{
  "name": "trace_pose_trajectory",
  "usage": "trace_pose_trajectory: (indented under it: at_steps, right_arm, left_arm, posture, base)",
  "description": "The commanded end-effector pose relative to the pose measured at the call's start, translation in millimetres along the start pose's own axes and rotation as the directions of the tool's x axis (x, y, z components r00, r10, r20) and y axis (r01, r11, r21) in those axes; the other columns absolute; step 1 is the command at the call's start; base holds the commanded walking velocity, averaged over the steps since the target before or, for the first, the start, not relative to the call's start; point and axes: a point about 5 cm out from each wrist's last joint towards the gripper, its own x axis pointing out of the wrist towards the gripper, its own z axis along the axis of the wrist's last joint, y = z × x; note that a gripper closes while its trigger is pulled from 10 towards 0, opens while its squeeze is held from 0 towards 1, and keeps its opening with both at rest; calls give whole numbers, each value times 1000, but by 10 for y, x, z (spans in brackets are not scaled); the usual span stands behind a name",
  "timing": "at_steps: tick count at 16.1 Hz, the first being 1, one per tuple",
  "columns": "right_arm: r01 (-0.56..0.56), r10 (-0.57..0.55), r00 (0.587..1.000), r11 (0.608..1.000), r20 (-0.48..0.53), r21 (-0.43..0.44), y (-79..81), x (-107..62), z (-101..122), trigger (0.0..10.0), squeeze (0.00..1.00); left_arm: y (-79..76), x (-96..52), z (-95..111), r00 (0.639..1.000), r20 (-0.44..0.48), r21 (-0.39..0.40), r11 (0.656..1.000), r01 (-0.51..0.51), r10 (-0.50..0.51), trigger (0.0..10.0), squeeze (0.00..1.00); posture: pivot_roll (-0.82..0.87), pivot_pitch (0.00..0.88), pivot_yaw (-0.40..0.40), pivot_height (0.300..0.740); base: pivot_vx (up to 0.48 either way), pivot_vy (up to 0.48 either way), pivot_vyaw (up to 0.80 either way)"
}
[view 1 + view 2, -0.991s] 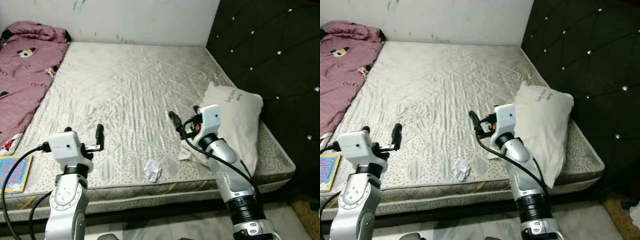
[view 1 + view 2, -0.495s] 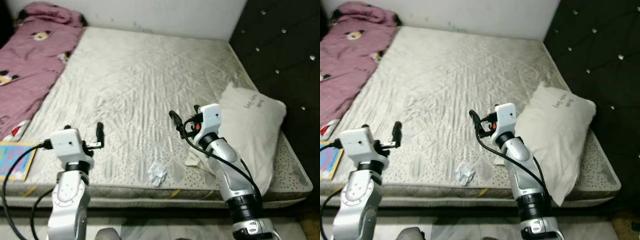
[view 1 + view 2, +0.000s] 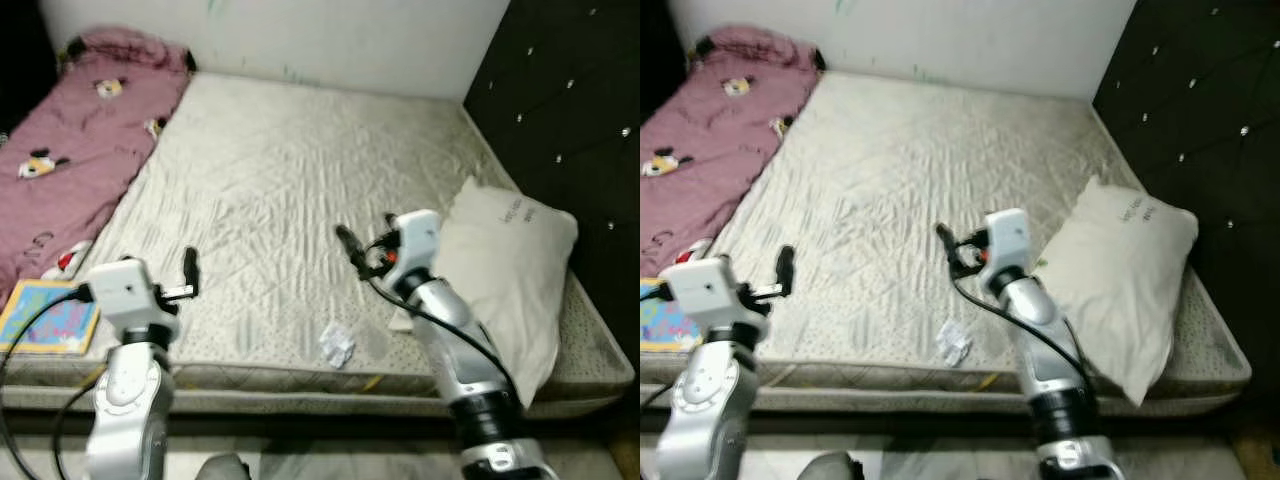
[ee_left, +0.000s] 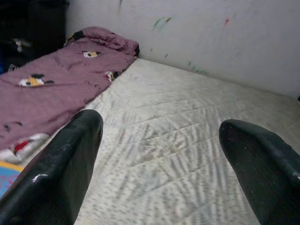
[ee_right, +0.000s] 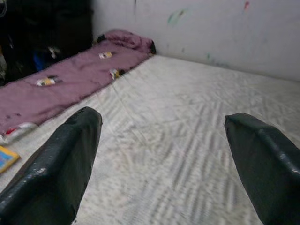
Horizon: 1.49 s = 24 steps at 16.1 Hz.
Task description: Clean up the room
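Left eye view: quilted, cream, bare mattress (image 3: 300, 180). Crumpled white paper scrap (image 3: 337, 345) near front edge, apart from both hands; probably the litter to clear. Left hand (image 3: 189, 272) and right hand (image 3: 347, 243) raised over front edge, carrying nothing. Plump white pillow (image 3: 510, 270) propped against black tufted headboard (image 3: 560, 110). Rumpled pink cartoon-print blanket (image 3: 75, 150) along left side; colourful children's book (image 3: 50, 318) at its near end.

Right eye view: same layout; scrap below and between both hands.

Left wrist view: blunt black fingers (image 4: 70, 164) spread wide, nothing between, aimed along mattress toward marked white wall (image 4: 211, 33).

Right wrist view: fingers (image 5: 65, 159) likewise spread, empty.
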Motion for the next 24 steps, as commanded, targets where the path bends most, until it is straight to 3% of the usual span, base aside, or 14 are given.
trace_pose_trajectory:
  at_steps: [1,5,8,10,12,15,24]
  right_arm:
    - [42,-42,999,999,-11,-17,-131,-51,-7,10000,0]
    - [42,-42,999,999,4,-15,-121,-15,25,10000,0]
    - [42,-42,999,999,15,-5,-106,-2,47,10000,0]
    - [48,-48,999,999,0,3,-100,-17,24,10000,0]
    - [46,-46,999,999,-4,2,-93,-23,19,10000,0]
    - [52,-52,999,999,-2,5,-102,-32,23,10000,0]
    - [58,-58,998,998,-12,13,-106,-61,14,10000,0]
  left_arm:
    - [-74,-7,-5,999,-4,-13,999,34,-34,10000,0]
    - [-49,40,77,999,39,73,997,-40,38,10000,0]
    - [-65,1,87,1000,14,10,1000,13,-13,10000,0]
    - [-20,-37,53,999,10,28,999,-38,37,10000,0]
    - [-61,-53,76,999,39,58,998,-4,2,10000,0]
    - [-63,-56,68,999,24,51,998,-24,23,10000,0]
    - [-132,-104,68,998,15,6,998,60,-60,10000,0]
  posture:
    - [9,0,-93,740]
    - [12,0,-91,740]
    - [11,0,-88,740]
    - [8,0,-90,740]
    - [5,0,-90,740]
    - [2,0,-89,740]
    - [5,0,-87,740]
  base:
    - [0,480,0]
    - [0,240,0]
    - [0,0,0]
    - [0,0,0]
    - [0,0,-800]
    - [0,0,-575]
    - [0,0,0]
